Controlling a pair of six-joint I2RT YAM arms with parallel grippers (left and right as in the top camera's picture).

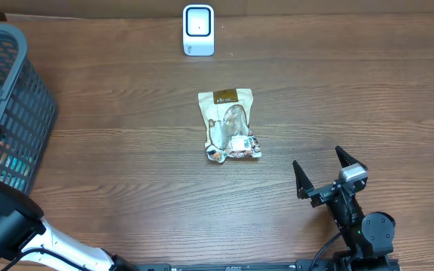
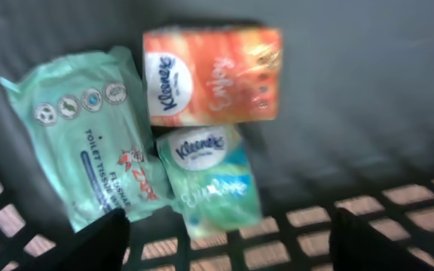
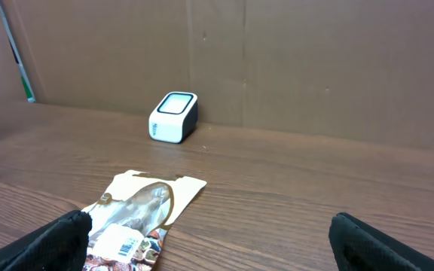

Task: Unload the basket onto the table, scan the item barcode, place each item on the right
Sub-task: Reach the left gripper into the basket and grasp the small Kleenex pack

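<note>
L gripper (image 2: 232, 220) hangs inside the basket (image 1: 21, 90) w/ fingers spread, nothing clamped. We see the teal Kleenex pack (image 2: 211, 181) between them, just ahead, its long axis running away from the wrist, so we'd close across its short side. Orange Kleenex pack (image 2: 211, 74) touches it beyond; green pouch (image 2: 89, 135) beside reads "Toilet Tissue", prob. wipes, view's blurry. R gripper (image 1: 317, 159) gapes idle near the snack bag (image 1: 230, 124), barcode sticker (image 3: 130, 242) up. Scanner (image 1: 198, 30) sits at the far edge, well apart from the basket.
</note>
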